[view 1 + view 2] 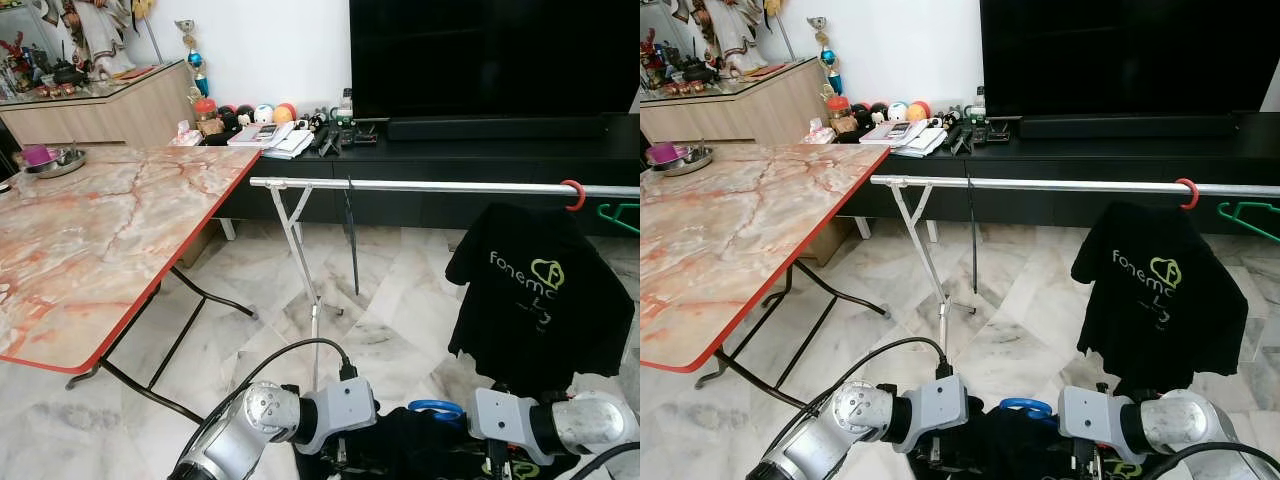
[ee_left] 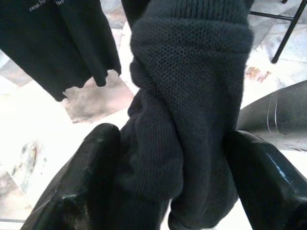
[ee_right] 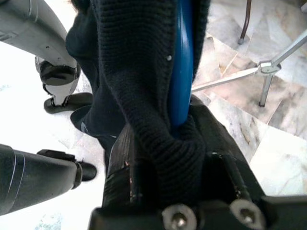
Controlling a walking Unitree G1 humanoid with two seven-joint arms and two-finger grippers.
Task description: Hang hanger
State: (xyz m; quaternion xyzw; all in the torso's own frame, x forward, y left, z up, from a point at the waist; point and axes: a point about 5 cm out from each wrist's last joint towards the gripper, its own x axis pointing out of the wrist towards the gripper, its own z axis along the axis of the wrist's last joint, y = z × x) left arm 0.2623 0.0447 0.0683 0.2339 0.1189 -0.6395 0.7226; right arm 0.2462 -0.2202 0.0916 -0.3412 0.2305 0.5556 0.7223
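Both our arms reach forward low, elbows bent. Our left gripper (image 2: 168, 158) is open around a dark garment (image 2: 192, 96); our right gripper (image 3: 168, 143) clamps the garment's blue hanger (image 3: 182, 62), below the rail (image 1: 440, 186), near a hung shirt (image 1: 540, 290).

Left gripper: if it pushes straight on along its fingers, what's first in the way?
The left gripper already has dark knitted fabric between its open fingers. Straight beyond that, probably the marble floor; depth is unclear.

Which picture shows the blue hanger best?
The right wrist view: the blue hanger runs close-up through dark knit fabric in the right gripper. Both eye views show just its hook; the left wrist view shows fabric.
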